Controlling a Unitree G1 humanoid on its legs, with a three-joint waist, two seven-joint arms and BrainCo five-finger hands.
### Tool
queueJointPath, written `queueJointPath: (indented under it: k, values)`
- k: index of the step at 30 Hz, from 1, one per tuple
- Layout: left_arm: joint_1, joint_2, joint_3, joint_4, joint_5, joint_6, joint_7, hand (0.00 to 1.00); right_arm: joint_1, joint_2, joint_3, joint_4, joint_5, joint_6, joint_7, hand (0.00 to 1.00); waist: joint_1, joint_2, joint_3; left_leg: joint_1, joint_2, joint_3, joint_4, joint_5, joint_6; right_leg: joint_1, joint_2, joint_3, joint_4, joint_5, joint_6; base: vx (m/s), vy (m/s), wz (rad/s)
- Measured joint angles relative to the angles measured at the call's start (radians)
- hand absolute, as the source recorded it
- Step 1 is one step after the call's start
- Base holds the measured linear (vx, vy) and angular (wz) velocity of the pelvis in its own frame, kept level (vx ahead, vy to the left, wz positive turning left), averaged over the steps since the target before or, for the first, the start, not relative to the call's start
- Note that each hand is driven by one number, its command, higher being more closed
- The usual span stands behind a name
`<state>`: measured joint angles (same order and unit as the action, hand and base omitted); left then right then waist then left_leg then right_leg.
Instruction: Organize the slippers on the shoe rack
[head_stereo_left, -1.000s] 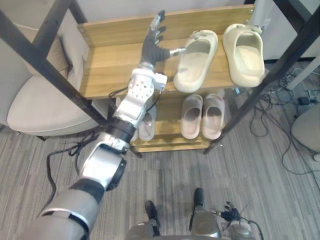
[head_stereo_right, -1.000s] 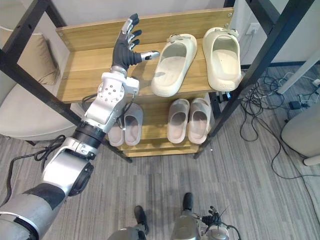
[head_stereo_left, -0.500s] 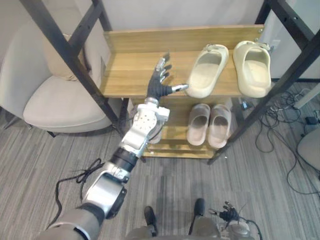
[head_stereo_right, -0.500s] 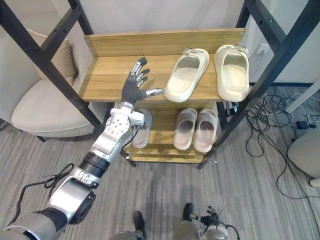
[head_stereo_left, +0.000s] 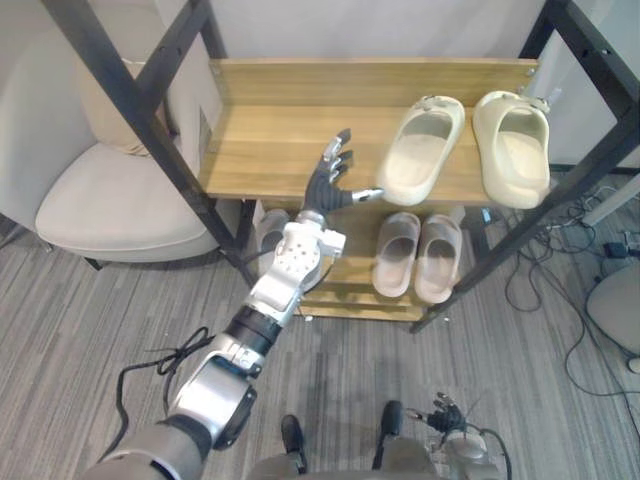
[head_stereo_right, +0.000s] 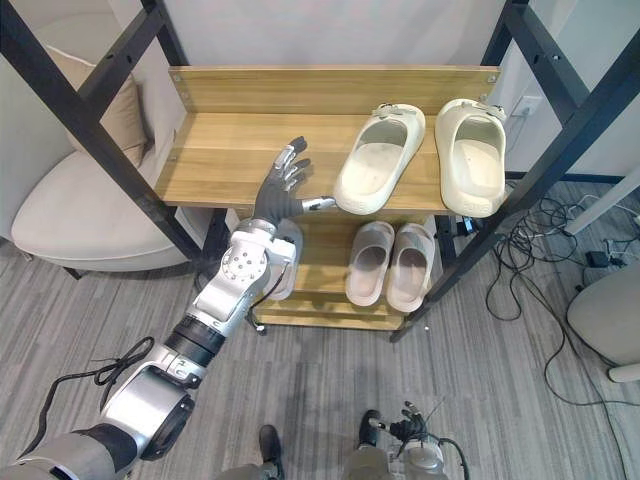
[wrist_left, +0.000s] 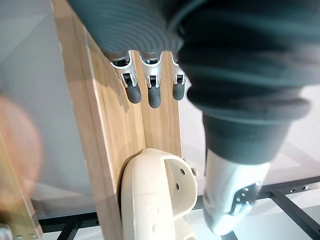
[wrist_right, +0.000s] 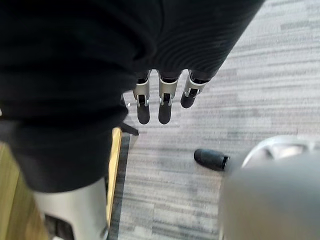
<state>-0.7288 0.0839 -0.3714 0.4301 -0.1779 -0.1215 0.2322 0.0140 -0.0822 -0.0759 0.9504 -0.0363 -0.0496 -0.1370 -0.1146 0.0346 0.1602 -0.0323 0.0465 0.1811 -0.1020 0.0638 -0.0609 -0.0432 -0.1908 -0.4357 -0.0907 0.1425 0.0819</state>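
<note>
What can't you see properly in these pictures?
Grey slippers, lower shelf: mostly behind the left hand and arm, eye views.
Back of the lower shelf: covered by the top shelf, eye views.
Cream slipper: cut off by the left wrist view's edge.

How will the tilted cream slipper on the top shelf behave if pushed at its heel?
The slipper looks like thick one-piece foam: probably light and fairly stiff, so it should move whole rather than fold. It lies flat on the smooth wooden shelf, so it likely slides, and an off-centre push would probably swing it. The open left hand is by its heel.
</note>
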Motion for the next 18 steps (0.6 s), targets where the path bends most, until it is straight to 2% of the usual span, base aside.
queueJointPath:
  k: [10,18]
  values:
    - [-0.053,-0.045,-0.02,0.068,0.004,-0.001,0.001,0.0,-0.004,0.023,-0.039,0.004,0.009,0.002,0.001,0.0,-0.004,-0.004,0.001,0.0,0.005,0.042,0.0,-0.004,-0.004,-0.026,0.004,0.037,-0.006,0.002,-0.001,-0.04,0.01,-0.12]
    - [-0.106,-0.077,-0.043,0.112,0.003,-0.002,0.001,0.0,-0.014,0.026,-0.062,0.006,0.016,0.002,-0.001,0.0,-0.027,0.0,0.003,0.004,0.006,0.068,0.0,-0.015,-0.011,-0.039,0.007,0.063,-0.006,0.004,0.001,-0.01,0.013,-0.09]
